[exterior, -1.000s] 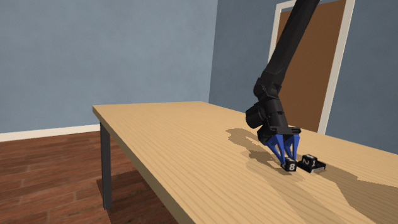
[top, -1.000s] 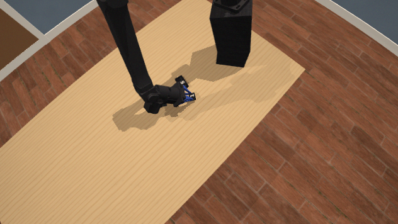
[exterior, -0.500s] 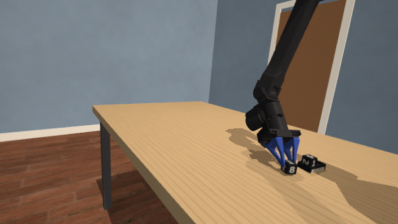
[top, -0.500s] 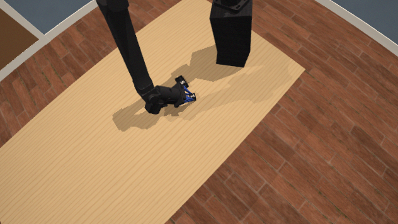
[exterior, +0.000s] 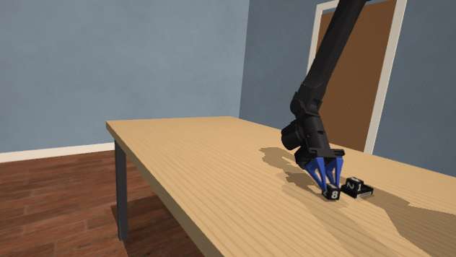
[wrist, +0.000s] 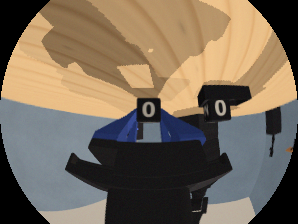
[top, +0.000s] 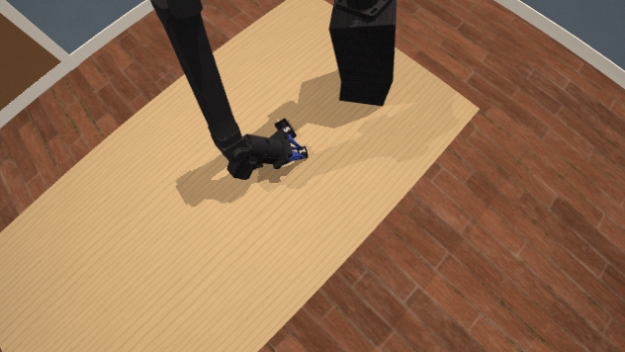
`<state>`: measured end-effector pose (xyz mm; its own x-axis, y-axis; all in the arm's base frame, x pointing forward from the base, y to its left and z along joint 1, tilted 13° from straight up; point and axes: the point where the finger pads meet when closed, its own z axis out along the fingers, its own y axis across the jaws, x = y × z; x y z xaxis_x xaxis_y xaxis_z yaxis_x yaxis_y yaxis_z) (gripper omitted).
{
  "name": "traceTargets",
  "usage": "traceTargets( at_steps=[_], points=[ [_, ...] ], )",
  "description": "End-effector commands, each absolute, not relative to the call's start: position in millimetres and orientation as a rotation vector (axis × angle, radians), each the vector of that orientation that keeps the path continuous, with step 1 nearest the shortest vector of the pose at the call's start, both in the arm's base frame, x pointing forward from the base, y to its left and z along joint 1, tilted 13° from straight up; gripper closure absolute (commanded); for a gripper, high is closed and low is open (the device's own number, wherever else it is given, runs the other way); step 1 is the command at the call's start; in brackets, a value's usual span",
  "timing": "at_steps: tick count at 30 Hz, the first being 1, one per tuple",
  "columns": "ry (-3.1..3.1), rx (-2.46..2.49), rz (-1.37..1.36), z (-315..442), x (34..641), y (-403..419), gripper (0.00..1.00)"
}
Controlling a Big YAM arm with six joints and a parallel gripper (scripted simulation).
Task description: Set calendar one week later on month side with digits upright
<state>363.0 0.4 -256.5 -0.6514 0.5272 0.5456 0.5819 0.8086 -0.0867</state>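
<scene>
In the exterior view's lower right, the claw [top: 300, 153] [exterior: 331, 186] [wrist: 148, 112] stands partly open, its blue fingers closed around a black cube [top: 303, 151] [exterior: 332, 193] [wrist: 149, 109] showing an 8. Just to the right, the calendar's tray [top: 282, 122] [exterior: 365, 193] [wrist: 224, 92] sits on the table [top: 198, 247] [exterior: 224, 155] [wrist: 250, 35], bearing the other cube [top: 286, 130] [exterior: 354, 185] [wrist: 219, 109], with 2 and 1 visible.

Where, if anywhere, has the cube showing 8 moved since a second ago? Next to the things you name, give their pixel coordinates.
Yes, slightly down: the cube showing 8 [top: 303, 152] [exterior: 331, 192] [wrist: 149, 110] is lower against the tray [top: 282, 122] [exterior: 347, 191] [wrist: 224, 93].
</scene>
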Motion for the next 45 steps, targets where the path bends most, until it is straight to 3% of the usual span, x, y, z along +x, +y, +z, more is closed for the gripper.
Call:
traceTargets(
  at_steps=[1,45],
  points=[
    [-2.431,-0.817,-0.134,-261.3,364.6,-3.8,0.74],
    [-2.433,-0.818,-0.135,-267.6,366.1,-5.5,0.74]
  ],
)
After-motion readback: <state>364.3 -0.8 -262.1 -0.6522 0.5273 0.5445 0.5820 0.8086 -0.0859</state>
